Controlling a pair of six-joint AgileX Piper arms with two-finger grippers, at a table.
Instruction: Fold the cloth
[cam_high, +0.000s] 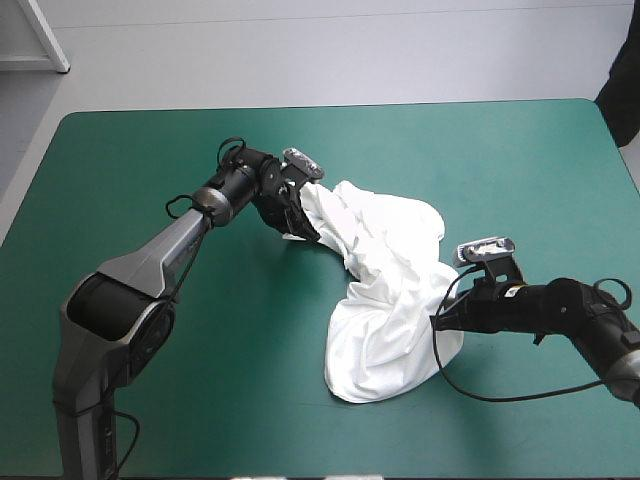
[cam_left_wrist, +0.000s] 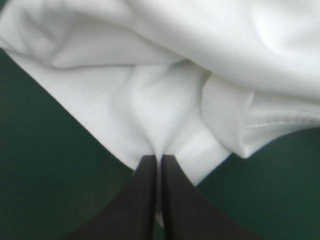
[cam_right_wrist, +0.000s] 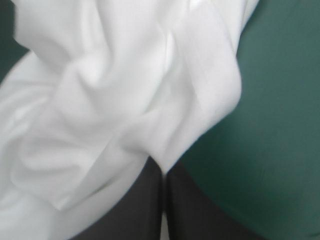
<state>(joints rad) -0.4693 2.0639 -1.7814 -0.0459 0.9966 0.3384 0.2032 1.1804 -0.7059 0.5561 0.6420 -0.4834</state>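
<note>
White T-shirt (cam_high: 385, 290), rumpled into a long twisted heap, lies near the middle of the table (cam_high: 480, 150), stretched across the teal-green cover between the two grippers. The left gripper (cam_high: 300, 222) has it by one end. From that wrist, the black fingers (cam_left_wrist: 142, 200) are pressed almost together, with a thin edge of the T-shirt (cam_left_wrist: 165, 115) pinched between their tips. The rest of the cloth swells in soft folds ahead of them, and a hemmed flap hangs just beside them. Bare cover shows to either side of the fingers.

The right gripper (cam_high: 443, 322) grips the opposite end of the heap from the side. Its fingers (cam_right_wrist: 145, 200) are also all but closed. White fabric is caught at their tips, bunched ahead of them and draped over one finger, with open cover beside the other. The two grippers are well apart, with the T-shirt lying between them in loose creases.
</note>
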